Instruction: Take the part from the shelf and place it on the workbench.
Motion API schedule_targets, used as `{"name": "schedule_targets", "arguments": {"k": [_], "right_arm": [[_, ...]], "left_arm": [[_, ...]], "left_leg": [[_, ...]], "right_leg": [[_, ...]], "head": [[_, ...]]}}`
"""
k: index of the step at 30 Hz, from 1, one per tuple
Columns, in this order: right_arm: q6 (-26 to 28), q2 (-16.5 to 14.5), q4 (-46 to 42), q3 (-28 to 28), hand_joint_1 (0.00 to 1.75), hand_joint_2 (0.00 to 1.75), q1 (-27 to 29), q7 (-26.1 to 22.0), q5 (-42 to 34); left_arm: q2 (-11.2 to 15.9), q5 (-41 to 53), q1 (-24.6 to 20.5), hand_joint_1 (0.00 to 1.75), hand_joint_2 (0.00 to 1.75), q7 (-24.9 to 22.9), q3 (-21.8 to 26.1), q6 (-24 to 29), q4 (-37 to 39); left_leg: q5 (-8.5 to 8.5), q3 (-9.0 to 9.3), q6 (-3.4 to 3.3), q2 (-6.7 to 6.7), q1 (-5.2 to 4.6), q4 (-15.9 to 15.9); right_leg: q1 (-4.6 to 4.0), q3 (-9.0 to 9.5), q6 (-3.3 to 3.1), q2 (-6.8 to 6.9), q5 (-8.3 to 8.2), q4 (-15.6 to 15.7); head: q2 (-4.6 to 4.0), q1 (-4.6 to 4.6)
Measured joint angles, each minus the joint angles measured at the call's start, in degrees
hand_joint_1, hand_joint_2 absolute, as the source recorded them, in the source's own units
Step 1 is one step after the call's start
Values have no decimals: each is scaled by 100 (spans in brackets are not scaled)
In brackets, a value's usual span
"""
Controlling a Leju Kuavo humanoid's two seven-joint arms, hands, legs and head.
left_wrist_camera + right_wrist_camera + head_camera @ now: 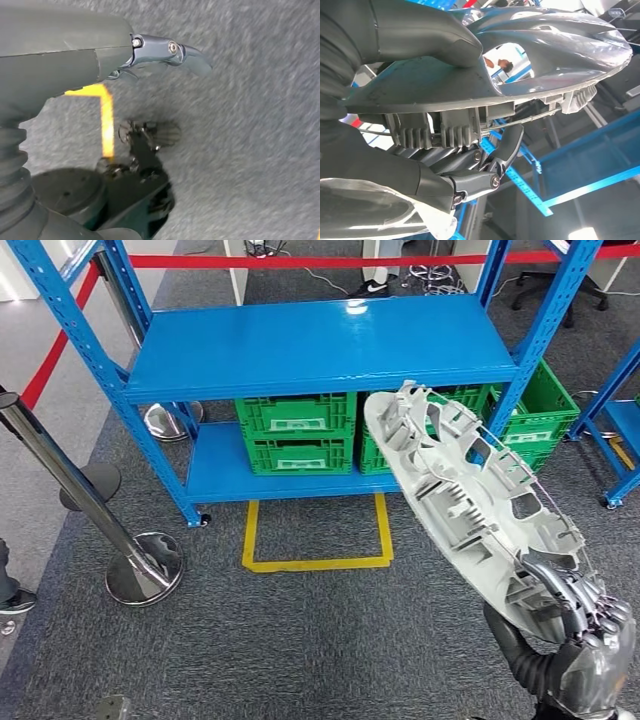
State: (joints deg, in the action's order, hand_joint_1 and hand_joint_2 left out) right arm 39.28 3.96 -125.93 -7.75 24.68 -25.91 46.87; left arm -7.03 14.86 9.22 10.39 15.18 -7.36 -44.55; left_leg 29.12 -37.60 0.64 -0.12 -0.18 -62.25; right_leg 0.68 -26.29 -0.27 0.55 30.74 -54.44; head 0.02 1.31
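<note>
The right hand [585, 625] is clamped on one end of the part [472, 500], a long pale grey moulded piece with ribs and cut-outs, held up in the air and slanting away from the hand toward the blue shelf [324, 345]. The part is already clear of the shelf, whose top deck lies bare behind it, so I judge the taking step done and the carrying step in hand. No counter shows in these pictures, so the next move probably calls for turning or walking the body toward the workbench while keeping the grip firm and the long part level enough not to swing into the shelf posts. The right wrist view adds what the head view cannot: the thumb lies over the smooth outer face of the part [531, 45] while the darker fingers [497, 160] curl up against its ribbed underside, a pinch near the edge with most of the piece hanging beyond it. The left hand [162, 50] hangs low over the grey carpet; its wrist view shows a finger stretched out with nothing in it, so it reads as apart and idle. Farther out, the head view shows green crates [296, 432] on the lower shelf deck, a yellow floor marking [317, 562] in front, and a chrome barrier post [143, 565] with red rope to the left.
</note>
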Motion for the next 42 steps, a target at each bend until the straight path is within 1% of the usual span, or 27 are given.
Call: {"name": "schedule_targets", "arguments": {"k": [1,2,3,4,5,7,9,12,14,17,18,20,21,23,25,27,28,29,31,33,34,35,36,37,39,40,42], "right_arm": [[0,-6,-1,2,175,175,6,0,-2],[0,-12,-1,3,175,175,10,1,-4],[0,-19,-1,4,175,175,14,1,-4],[0,-26,-1,4,175,175,17,2,-3],[0,-31,-1,4,175,175,23,2,-3],[0,-40,-3,5,175,175,34,4,-3],[0,-46,-7,8,175,175,38,7,-3],[0,-50,-13,22,175,175,43,14,-1],[0,-56,-18,38,175,175,51,16,-1],[0,-70,-19,59,175,175,54,18,-8],[0,-74,-19,70,175,175,55,21,-9],[0,-79,-18,90,175,175,56,26,-12],[0,-80,-19,96,175,175,56,26,-12],[0,-81,-22,103,175,175,51,28,-12],[0,-82,-28,109,175,175,50,31,-12],[0,-86,-31,113,175,175,56,32,-11],[0,-92,-31,114,175,175,53,32,-11],[0,-98,-31,116,175,175,50,32,-10],[0,-115,-31,126,175,175,48,34,-10],[0,-131,-31,133,175,175,50,35,-10],[0,-138,-31,133,175,175,50,34,-10],[0,-142,-31,133,175,175,50,33,-10],[0,-145,-31,133,175,175,50,33,-10],[0,-152,-31,134,175,175,50,32,-8],[0,-171,-31,138,175,175,48,30,-4],[0,-182,-31,140,175,175,44,27,-2],[1,-196,-31,145,175,175,41,13,-2]], "left_arm": [[-7,21,-9,0,175,-31,1,-57,23],[-15,40,-20,0,175,-61,1,-100,39],[-21,55,-28,0,175,-91,2,-134,49],[-26,67,-33,0,175,-113,2,-155,53],[-28,71,-34,0,175,-129,3,-167,55],[-26,72,-38,0,175,-154,5,-183,55],[-22,75,-43,0,175,-171,9,-208,55],[-39,88,-37,0,175,-226,11,-267,55],[-57,108,-33,0,175,-266,14,-288,55],[-68,139,-33,0,175,-282,22,-288,55],[-72,148,-33,0,175,-283,24,-285,55],[-79,162,-34,0,175,-283,28,-279,55],[-80,167,-36,0,175,-283,29,-277,55],[-78,169,-39,0,175,-283,38,-274,55],[-75,169,-41,0,175,-283,48,-272,55],[-75,170,-32,0,175,-283,52,-271,55],[-74,171,-26,0,175,-283,55,-271,55],[-73,172,-19,0,175,-283,58,-270,55],[-76,174,-13,0,175,-283,60,-270,55],[-81,175,-16,0,175,-283,59,-270,56],[-82,175,-20,0,175,-283,59,-270,56],[-82,177,-23,0,175,-283,59,-270,56],[-82,181,-26,0,175,-283,59,-270,55],[-79,186,-30,0,175,-282,62,-270,55],[-70,203,-36,0,175,-280,70,-271,54],[-66,209,-39,0,175,-279,76,-272,54],[-72,228,-38,0,175,-277,85,-282,55]], "left_leg": [[319,-53,28,0,11,-360],[522,-89,44,0,20,-713],[576,-83,50,0,24,-974],[497,-11,44,0,24,-1068],[339,148,23,0,21,-958],[103,662,-73,-5,-4,-271],[118,1073,-159,-8,-41,424],[60,1108,-227,5,-68,720],[-75,1015,-291,32,-37,807],[-233,810,-330,73,-24,806],[-277,733,-323,86,-23,781],[-353,568,-289,112,-7,706],[-382,489,-261,120,5,655],[-435,356,-198,126,6,551],[-514,274,-141,125,-13,485],[-585,219,-91,119,-9,466],[-526,183,-62,108,0,434],[-362,138,-31,92,9,328],[216,15,19,63,29,-209],[631,-63,37,56,42,-905],[640,-31,31,54,43,-1098],[531,76,13,49,40,-1107],[363,265,-22,38,34,-930],[230,531,-80,1,21,-591],[204,1080,-185,-77,-15,238],[251,1240,-212,-107,-36,519],[226,1280,-217,-91,-60,721]], "right_leg": [[-7,-66,-23,3,-59,-17],[-15,-139,-29,8,-114,-42],[-22,-224,-29,12,-167,-78],[-29,-317,-27,14,-216,-123],[-38,-422,-23,13,-258,-169],[-56,-596,-6,10,-331,-252],[-59,-697,45,15,-415,-294],[-31,-803,161,15,-544,-273],[-31,-935,223,-18,-311,-428],[5,-1200,310,-40,414,-1374],[19,-1219,339,-40,489,-1655],[48,-1017,392,-37,268,-1688],[70,-779,418,-32,86,-1414],[92,-250,452,-26,3,-653],[79,-1,406,-30,115,-229],[71,-59,297,-30,78,-204],[71,-119,240,-28,41,-214],[75,-183,169,-22,-6,-223],[65,-319,57,-18,-114,-245],[39,-484,15,-22,-227,-282],[26,-576,12,-28,-278,-308],[12,-665,12,-38,-324,-337],[-2,-751,14,-53,-371,-363],[-10,-823,19,-69,-418,-383],[-27,-922,65,-101,-524,-399],[-18,-952,103,-111,-585,-391],[5,-993,190,-134,-715,-340]], "head": [[0,-8],[0,-11],[0,-11],[0,-13],[0,-14],[0,-12],[0,-7],[0,-12],[0,7],[0,38],[0,39],[0,44],[0,46],[0,55],[0,64],[0,65],[1,61],[1,52],[1,28],[0,17],[0,19],[0,16],[0,16],[0,18],[0,22],[0,24],[0,23]]}}
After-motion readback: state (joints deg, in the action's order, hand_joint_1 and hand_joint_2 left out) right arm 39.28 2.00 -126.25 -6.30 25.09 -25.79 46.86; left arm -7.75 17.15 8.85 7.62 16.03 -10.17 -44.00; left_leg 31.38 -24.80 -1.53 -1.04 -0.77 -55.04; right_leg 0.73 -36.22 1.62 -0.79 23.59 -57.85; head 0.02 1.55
